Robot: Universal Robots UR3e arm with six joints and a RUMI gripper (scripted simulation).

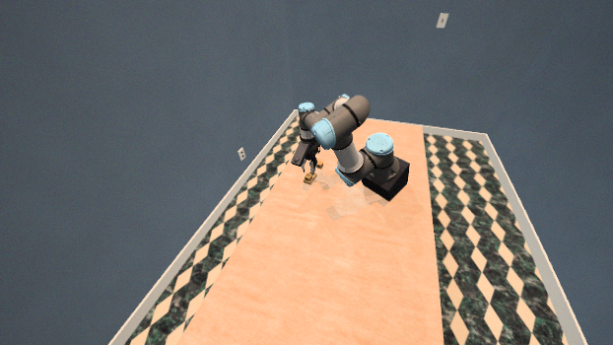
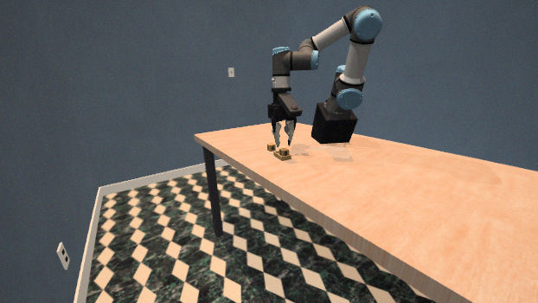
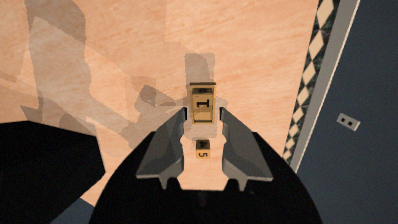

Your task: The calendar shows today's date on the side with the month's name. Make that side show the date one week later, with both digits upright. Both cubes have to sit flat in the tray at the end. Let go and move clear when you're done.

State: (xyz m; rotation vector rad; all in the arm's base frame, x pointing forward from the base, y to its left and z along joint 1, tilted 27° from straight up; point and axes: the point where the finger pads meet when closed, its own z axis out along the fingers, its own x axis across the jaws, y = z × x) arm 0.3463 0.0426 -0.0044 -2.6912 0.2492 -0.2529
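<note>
The small wooden tray (image 1: 308,181) (image 2: 283,158) (image 3: 202,118) stands on the table. One cube (image 2: 284,151) (image 3: 202,103) sits in it, with a sideways 1 on its light face in the wrist view; the other end of the tray is bare there. The other cube (image 1: 319,165) (image 2: 271,147) (image 3: 203,150) stands on the table outside the tray, showing a 5 on its light face and what looks like a 4 on its dark face. My gripper (image 2: 284,145) (image 3: 203,108) is partly open and empty, above the tray. The month's name cannot be read.
The wooden table top (image 1: 315,276) (image 2: 389,186) carries the black robot base (image 1: 386,181) (image 2: 334,125) beside the tray. The table's edge runs near the tray, with the patterned floor (image 2: 164,242) below. Arm shadows fall around the tray.
</note>
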